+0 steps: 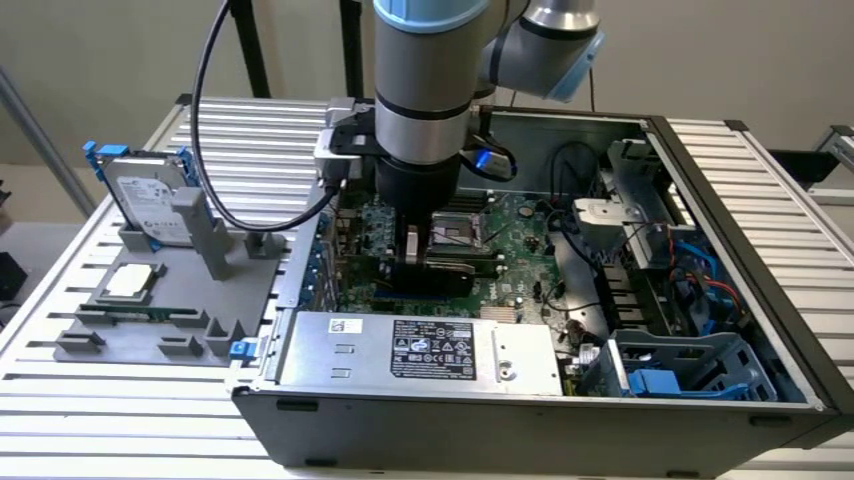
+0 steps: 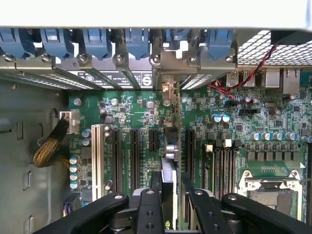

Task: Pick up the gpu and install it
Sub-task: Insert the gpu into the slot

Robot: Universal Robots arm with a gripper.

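The arm (image 1: 422, 100) runs out of the exterior view at the top, and in that view the gripper (image 1: 430, 270) covers part of the green motherboard (image 1: 521, 270). Over in the wrist view, the gripper (image 2: 170, 209) is cut off at the lower edge, the card (image 2: 170, 170) between its fingers is partly hidden, and the lettering on the white label (image 2: 112, 78) is too small to read!

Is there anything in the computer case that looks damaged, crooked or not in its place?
Nothing clearly stands out. The claw holds the gpu edge-on above the motherboard; I cannot tell whether it is seated.
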